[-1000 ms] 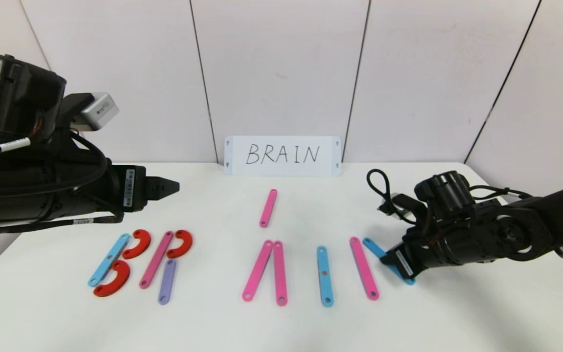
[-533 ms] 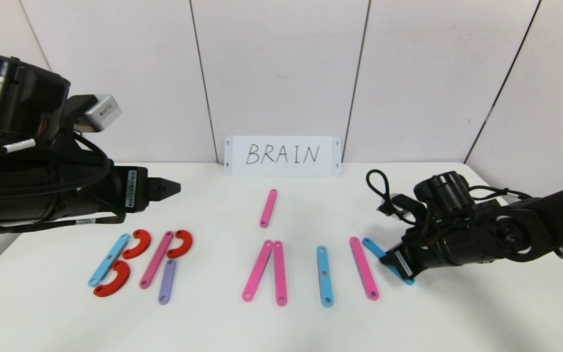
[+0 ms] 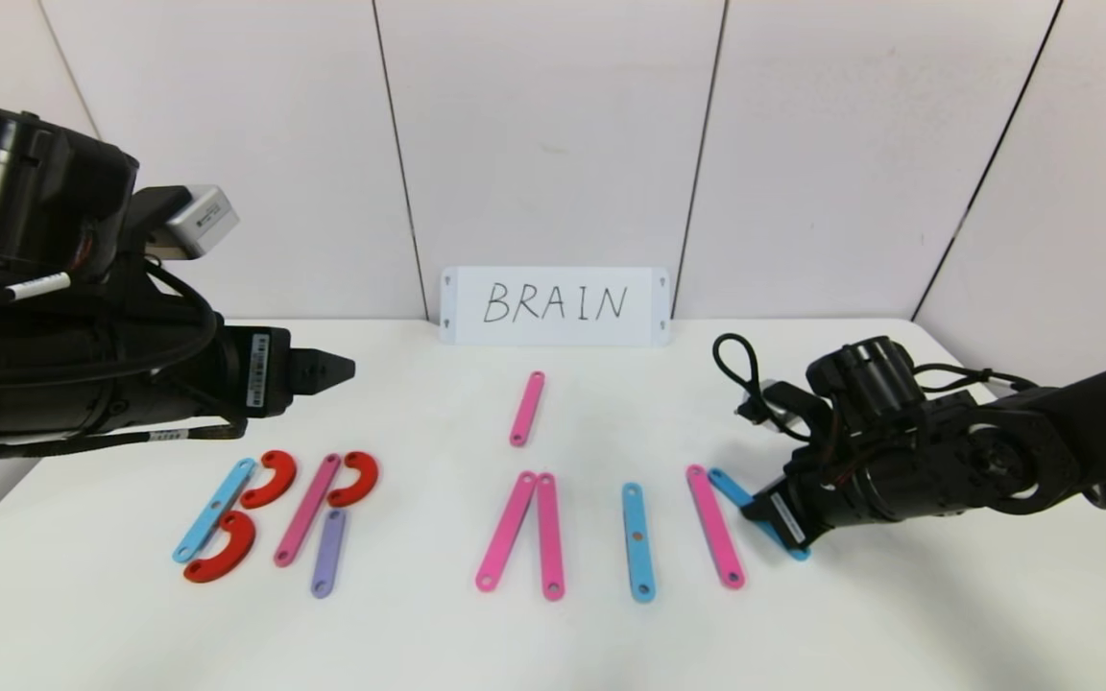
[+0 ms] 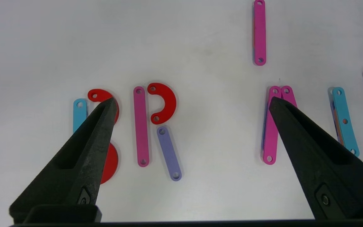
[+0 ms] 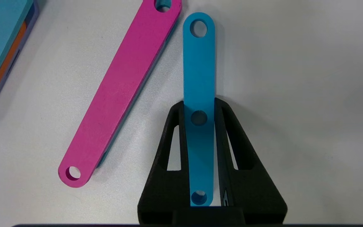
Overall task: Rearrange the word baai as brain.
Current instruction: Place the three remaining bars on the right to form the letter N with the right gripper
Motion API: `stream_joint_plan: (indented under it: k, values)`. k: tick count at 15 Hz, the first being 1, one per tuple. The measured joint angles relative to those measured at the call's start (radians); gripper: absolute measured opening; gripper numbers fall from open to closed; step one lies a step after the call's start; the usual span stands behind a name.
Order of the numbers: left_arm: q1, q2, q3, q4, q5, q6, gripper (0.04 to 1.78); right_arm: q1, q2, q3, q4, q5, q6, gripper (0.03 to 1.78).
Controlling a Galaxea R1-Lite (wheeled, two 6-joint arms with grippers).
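The strip letters lie in a row on the white table [image 3: 419, 633]. At the left are a blue strip [image 3: 214, 509] with two red curves [image 3: 270, 478], then a pink strip [image 3: 307, 509], a red curve [image 3: 354, 478] and a purple strip [image 3: 328, 553]. Two pink strips [image 3: 507, 530] meet at their far ends in the middle, with a short pink strip [image 3: 527, 408] behind them. Further right lie a blue strip [image 3: 637, 542] and a pink strip [image 3: 714, 525]. My right gripper [image 5: 199, 104] is shut on a slanted blue strip [image 5: 199, 72] beside that pink strip. My left gripper [image 4: 192, 101] hovers open above the left letters.
A white card [image 3: 555, 305] with BRAIN handwritten on it leans against the back wall. The table's right edge runs close behind my right arm [image 3: 995, 461].
My right gripper has shifted slightly left with the blue strip in it. The left arm held still.
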Motion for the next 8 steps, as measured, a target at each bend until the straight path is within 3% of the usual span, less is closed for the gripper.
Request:
stream_joint_plan:
  k: [5, 8]
  values:
    - [0.0, -0.001, 0.0, 0.0, 0.0, 0.0, 1.69, 0.003, 0.005, -0.003, -0.001, -0.003, 0.003, 0.29]
    - [0.0, -0.001, 0.0, 0.001, 0.0, 0.0, 1.69, -0.003, 0.008, -0.007, -0.003, -0.01, 0.0, 0.46]
